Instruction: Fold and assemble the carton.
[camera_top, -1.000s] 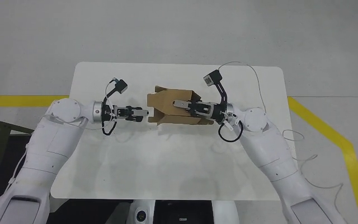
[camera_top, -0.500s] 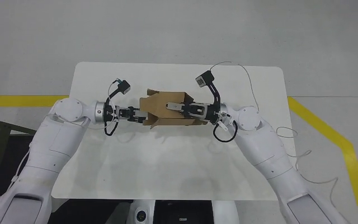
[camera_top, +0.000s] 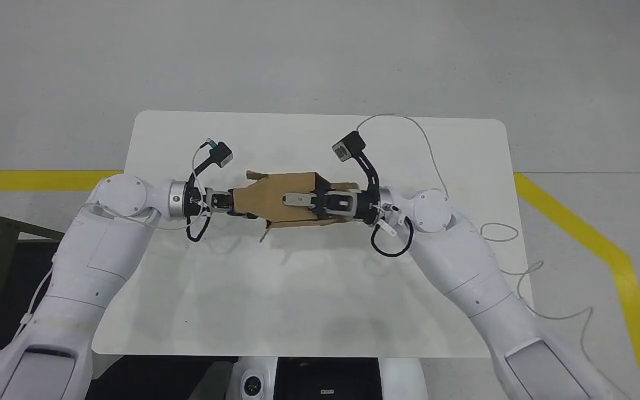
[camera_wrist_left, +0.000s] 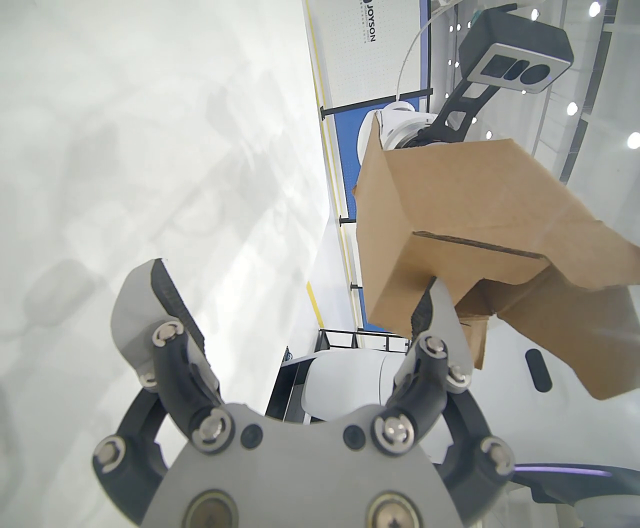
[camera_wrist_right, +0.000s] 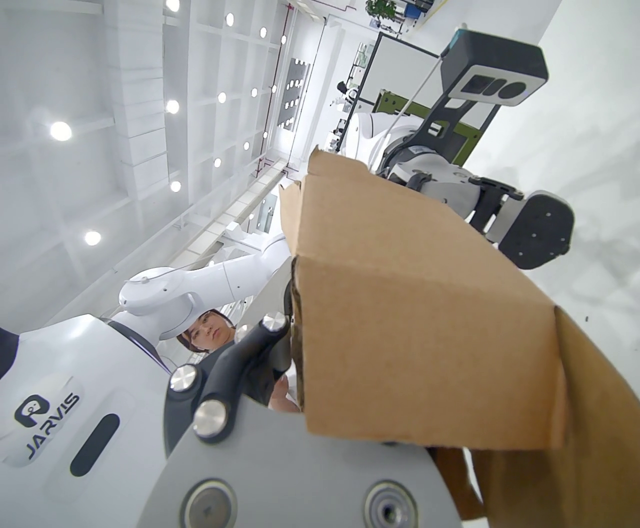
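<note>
A brown cardboard carton (camera_top: 283, 200) hangs above the middle of the white table, between my two arms. My right gripper (camera_top: 303, 199) comes in from the right and is shut on one carton wall, one finger lying along the top panel. In the right wrist view the carton (camera_wrist_right: 410, 320) covers most of that gripper. My left gripper (camera_top: 240, 200) stands open at the carton's left end. In the left wrist view the carton (camera_wrist_left: 450, 225) has loose flaps at its near end, and one finger of the left gripper (camera_wrist_left: 295, 295) touches its lower corner.
The white table (camera_top: 320, 300) has bare room in front of and behind the carton. A thin cable (camera_top: 430, 135) loops from the right wrist camera over the table's back right. A yellow floor line (camera_top: 40, 180) runs past both sides.
The right arm carried the carton leftward, and its left end has met the left gripper. The carton has turned and looks flatter from above. The left arm stayed almost still.
</note>
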